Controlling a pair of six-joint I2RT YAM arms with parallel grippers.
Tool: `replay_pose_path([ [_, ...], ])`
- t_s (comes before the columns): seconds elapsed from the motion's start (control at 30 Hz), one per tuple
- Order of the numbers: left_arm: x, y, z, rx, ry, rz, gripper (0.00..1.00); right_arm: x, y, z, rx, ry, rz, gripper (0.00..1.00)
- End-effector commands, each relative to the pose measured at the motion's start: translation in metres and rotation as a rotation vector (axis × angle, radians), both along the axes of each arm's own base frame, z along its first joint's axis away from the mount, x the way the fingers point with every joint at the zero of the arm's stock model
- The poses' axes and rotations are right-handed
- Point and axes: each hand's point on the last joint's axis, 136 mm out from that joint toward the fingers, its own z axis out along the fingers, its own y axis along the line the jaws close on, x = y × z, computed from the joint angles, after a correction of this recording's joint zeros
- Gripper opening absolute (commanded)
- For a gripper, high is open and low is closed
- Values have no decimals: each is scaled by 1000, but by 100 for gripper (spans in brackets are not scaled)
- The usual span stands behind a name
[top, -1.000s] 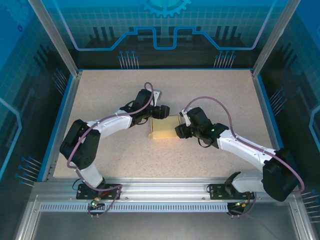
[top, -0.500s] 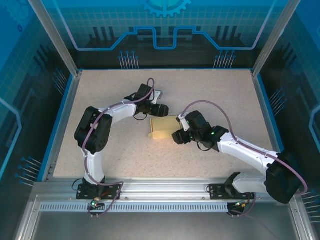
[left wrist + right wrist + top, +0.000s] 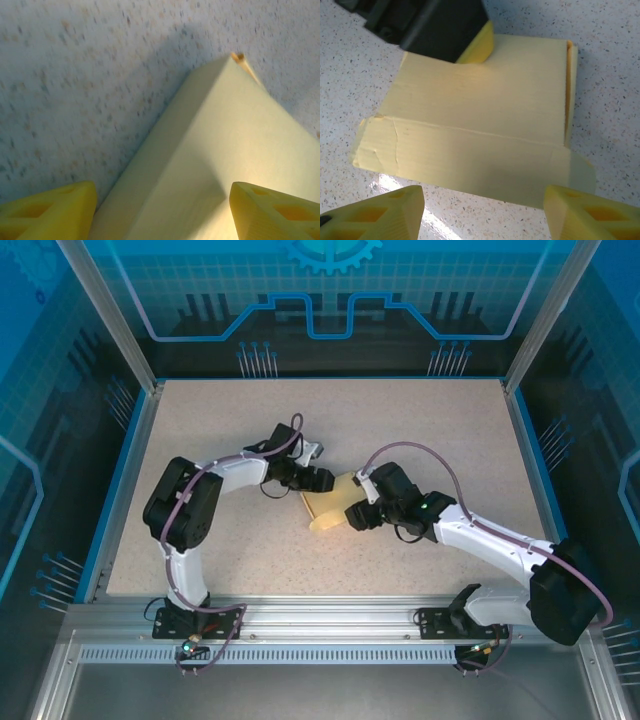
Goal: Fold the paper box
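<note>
The paper box is a pale yellow, flattish cardboard piece lying skewed on the speckled table between the two arms. My left gripper is open at its far corner. In the left wrist view the box runs up between the jaws, one fingertip over the table and the other over the cardboard. My right gripper is open at the box's near right side. In the right wrist view the creased box lies just ahead of the open jaws, and the left gripper's yellow fingertip touches its far edge.
The speckled table has a blue raised rim on its left and right sides. Metal frame posts stand at the back corners. Both arms' cables loop above the elbows.
My left gripper has dropped toward the box's far corner and the box has turned and slid a little nearer. The right gripper shifted slightly nearer along the box.
</note>
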Motion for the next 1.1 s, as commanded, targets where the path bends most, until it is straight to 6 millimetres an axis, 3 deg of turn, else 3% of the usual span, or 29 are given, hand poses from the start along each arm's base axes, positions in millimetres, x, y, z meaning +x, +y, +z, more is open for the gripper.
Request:
replay_pose_path([
  [0.0,-15,-7,24,-101,-9,-8,71,-1,-4,14,31,16,-17,65],
  [0.17,-40,-8,29,-156,3,-13,72,0,-18,11,63,95,-70,65],
  [0.33,-62,-20,17,-146,45,-54,72,3,-31,3,164,202,-137,65],
  [0.7,-38,-16,9,-88,15,17,70,8,-34,-28,245,309,-217,65],
  [1.07,-41,-14,-19,-12,54,21,56,17,-24,-42,352,360,-210,61],
])
